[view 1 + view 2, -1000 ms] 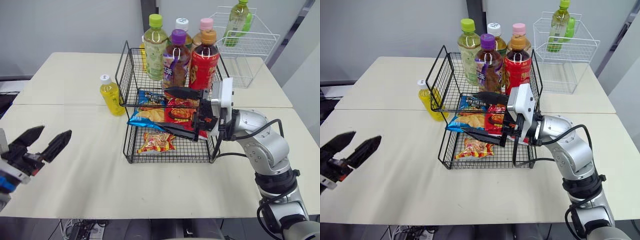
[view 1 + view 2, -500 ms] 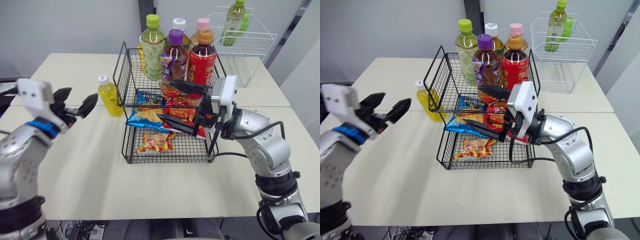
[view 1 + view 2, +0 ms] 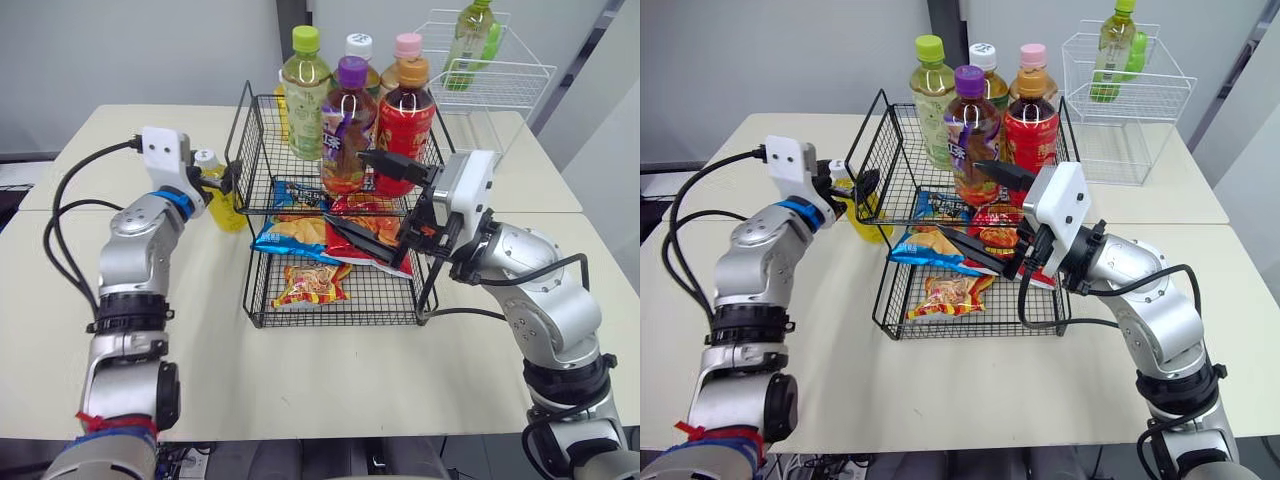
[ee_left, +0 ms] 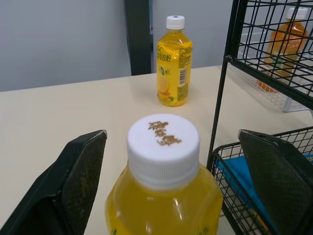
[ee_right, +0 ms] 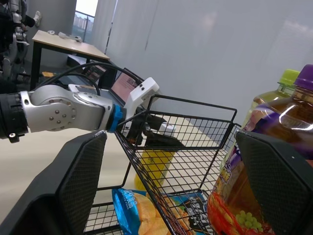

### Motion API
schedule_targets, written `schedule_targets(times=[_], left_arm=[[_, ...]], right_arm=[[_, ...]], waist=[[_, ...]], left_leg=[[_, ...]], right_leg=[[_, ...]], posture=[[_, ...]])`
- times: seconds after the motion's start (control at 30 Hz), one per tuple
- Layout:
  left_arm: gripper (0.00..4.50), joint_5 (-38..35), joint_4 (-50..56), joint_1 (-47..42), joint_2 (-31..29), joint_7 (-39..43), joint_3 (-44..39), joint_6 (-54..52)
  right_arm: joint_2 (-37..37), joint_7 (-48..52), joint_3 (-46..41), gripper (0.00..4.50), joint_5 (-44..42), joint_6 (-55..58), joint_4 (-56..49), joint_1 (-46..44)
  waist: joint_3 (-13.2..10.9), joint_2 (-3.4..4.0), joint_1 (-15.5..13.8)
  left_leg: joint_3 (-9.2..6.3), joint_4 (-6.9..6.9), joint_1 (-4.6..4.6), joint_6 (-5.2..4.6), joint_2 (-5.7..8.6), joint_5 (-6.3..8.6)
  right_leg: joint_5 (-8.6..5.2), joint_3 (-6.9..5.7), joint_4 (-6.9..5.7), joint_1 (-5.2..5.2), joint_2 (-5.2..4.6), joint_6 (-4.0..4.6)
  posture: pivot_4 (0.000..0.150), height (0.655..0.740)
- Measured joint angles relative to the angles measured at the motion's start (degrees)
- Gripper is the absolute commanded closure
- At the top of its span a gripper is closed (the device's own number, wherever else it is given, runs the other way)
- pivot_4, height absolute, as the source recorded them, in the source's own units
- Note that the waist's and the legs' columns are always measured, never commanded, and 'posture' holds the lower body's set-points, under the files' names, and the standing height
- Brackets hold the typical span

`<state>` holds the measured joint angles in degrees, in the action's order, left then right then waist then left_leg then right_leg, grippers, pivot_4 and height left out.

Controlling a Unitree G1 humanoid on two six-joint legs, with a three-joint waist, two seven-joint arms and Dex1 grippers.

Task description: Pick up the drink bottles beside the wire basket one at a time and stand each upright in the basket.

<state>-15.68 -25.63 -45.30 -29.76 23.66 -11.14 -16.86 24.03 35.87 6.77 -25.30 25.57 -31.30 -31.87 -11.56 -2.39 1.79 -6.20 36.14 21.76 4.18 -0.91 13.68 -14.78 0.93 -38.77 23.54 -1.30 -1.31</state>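
Five bottles (image 3: pixel 404 122) upright in wire basket (image 3: pixel 335 323), top tier. Yellow bottle (image 3: pixel 224 203) stands on table (image 3: pixel 190 350), just beside basket's left side. Left gripper (image 4: pixel 168 139) spread wide, fingers flanking its white cap, not gripping. Right gripper (image 3: pixel 346 187) released, at basket front.

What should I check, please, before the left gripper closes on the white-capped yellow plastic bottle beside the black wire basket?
1. Left gripper straddles the white-capped yellow plastic bottle: ok.
2. Bottle upright on the table: ok.
3. Jaws open wider than the bottle: ok.
4. Fingers clear of the black wire basket: cannot tell.
5. Room in the top tier: ok, its front left looks free.
6. Right gripper out of the way: ok, it hangs open at the tier's front right.
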Motion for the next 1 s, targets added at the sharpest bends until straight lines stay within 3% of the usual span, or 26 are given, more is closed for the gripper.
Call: schedule_targets(times=[0.37,0.47,0.73,1.0], left_arm=[[0.03,2.5,-6.0,-2.3,0.4,1.0,0.8,2.6],[0.65,2.8,-6.0,-2.3,0.5,1.4,0.8,2.9],[3.12,2.9,-5.4,-2.4,0.6,1.4,0.0,3.9],[3.11,2.5,-4.7,-2.0,-0.1,2.4,-0.5,3.4]], right_arm=[[0.9,-0.9,-0.5,0.0,-0.1,1.2,-0.6,1.0],[0.9,-0.9,-0.5,0.0,-0.2,1.2,-0.6,1.0],[0.9,-0.9,-0.5,0.0,-0.6,1.2,-0.6,1.0],[0.7,-0.9,-0.5,0.0,-0.6,1.2,-0.6,1.0]], waist=[[0.0,0.0,0.0],[0.0,0.0,0.0],[0.0,0.0,0.0],[0.0,0.0,0.1]], left_leg=[[-0.02,0.0,0.01,0.0,0.01,0.0],[-0.02,0.0,0.01,0.0,0.01,0.0],[-0.01,0.0,-0.02,0.0,0.03,0.0],[-0.01,0.0,-0.02,0.0,0.02,0.0]], right_leg=[[-0.01,-0.01,-0.01,0.0,-0.01,-0.02],[-0.02,-0.01,-0.01,0.0,-0.01,-0.03],[-0.02,0.0,-0.02,-0.02,-0.03,-0.05],[-0.02,0.0,-0.03,0.0,-0.02,-0.05]], posture=[[0.15,0.74],[0.15,0.74],[0.15,0.74],[0.15,0.74]])
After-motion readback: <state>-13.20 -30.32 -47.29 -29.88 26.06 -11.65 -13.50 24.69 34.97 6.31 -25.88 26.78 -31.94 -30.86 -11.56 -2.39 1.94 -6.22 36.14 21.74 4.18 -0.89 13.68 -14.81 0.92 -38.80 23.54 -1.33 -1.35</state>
